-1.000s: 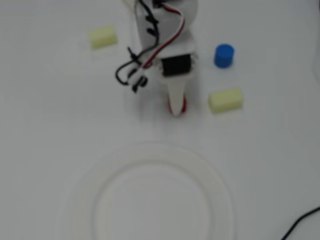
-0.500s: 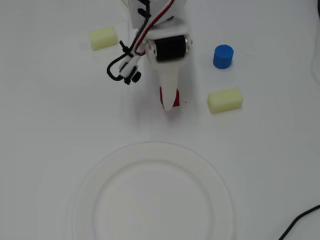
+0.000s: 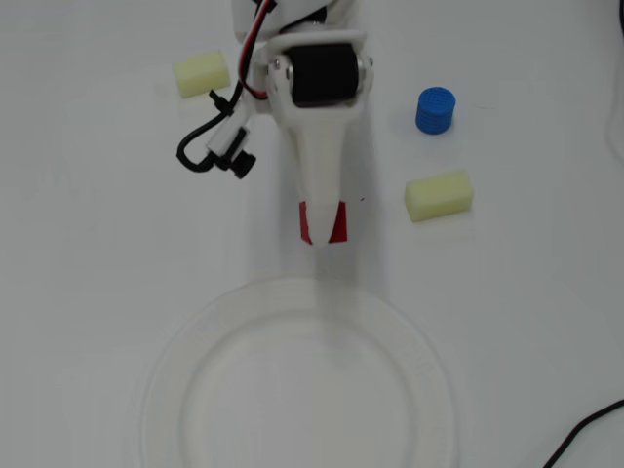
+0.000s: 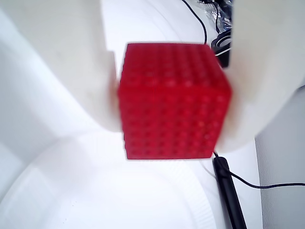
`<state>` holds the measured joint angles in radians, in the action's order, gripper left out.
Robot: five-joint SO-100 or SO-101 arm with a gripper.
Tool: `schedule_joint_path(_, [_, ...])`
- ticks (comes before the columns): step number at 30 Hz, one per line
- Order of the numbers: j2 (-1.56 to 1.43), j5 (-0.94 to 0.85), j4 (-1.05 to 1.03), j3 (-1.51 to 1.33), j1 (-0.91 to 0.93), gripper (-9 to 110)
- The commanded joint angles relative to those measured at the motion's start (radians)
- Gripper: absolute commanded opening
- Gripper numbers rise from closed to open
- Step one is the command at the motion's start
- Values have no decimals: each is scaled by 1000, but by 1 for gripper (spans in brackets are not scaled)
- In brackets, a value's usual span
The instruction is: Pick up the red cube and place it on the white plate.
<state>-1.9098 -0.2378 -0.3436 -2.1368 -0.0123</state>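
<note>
The red cube fills the middle of the wrist view, clamped between my two white fingers. In the overhead view only parts of the red cube show either side of the white finger tip. My gripper is shut on the cube and sits just beyond the far rim of the white plate. The plate lies below the cube in the wrist view, nearly blending with the white table. The cube is lifted clear of the table.
A blue cylinder and a pale yellow block lie right of the arm in the overhead view. Another pale yellow block lies at upper left. A black cable enters at the lower right corner.
</note>
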Motion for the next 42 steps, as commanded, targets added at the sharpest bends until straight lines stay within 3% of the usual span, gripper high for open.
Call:
schedule_joint_path(1, [129, 20, 25, 152, 5, 0])
schedule_joint_path(10, [396, 41, 49, 299, 23, 0])
schedule_joint_path(18, [408, 48, 38, 305, 38, 0])
schedule_joint_path(31, [175, 153, -282, 328, 44, 32])
schedule_joint_path(42, [-123, 275, -603, 261, 37, 48])
